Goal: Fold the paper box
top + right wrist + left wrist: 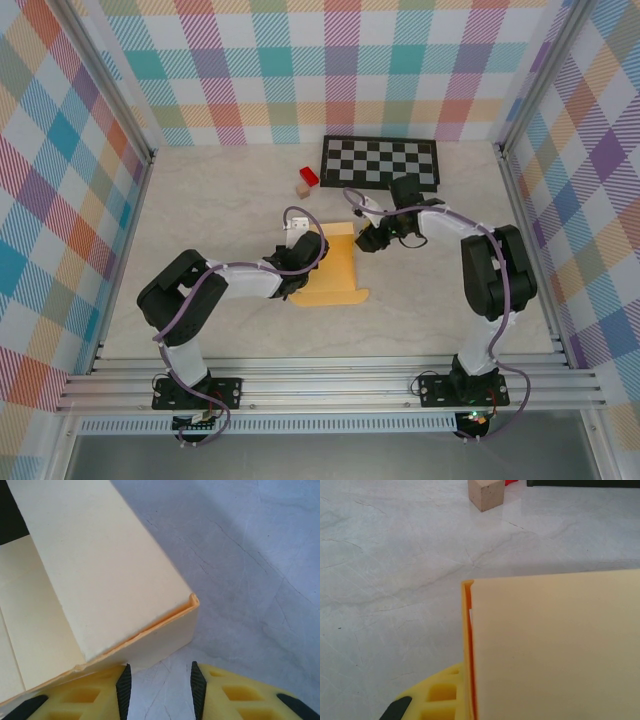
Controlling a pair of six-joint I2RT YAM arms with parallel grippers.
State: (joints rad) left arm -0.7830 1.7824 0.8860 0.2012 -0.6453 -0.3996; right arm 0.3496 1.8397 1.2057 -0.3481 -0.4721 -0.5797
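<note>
The paper box [345, 275] lies mid-table, a partly folded yellow-orange box with its side walls standing up. My left claw [298, 262] is clamped shut on its left edge, I judge to pin the box while the fold is made. My right claw [159, 680] hangs parted and empty just beside the box's corner. There is bare table to the right. The tan block [301, 188], red block [308, 176] and checkerboard mat [380, 162] sit well behind.
</note>
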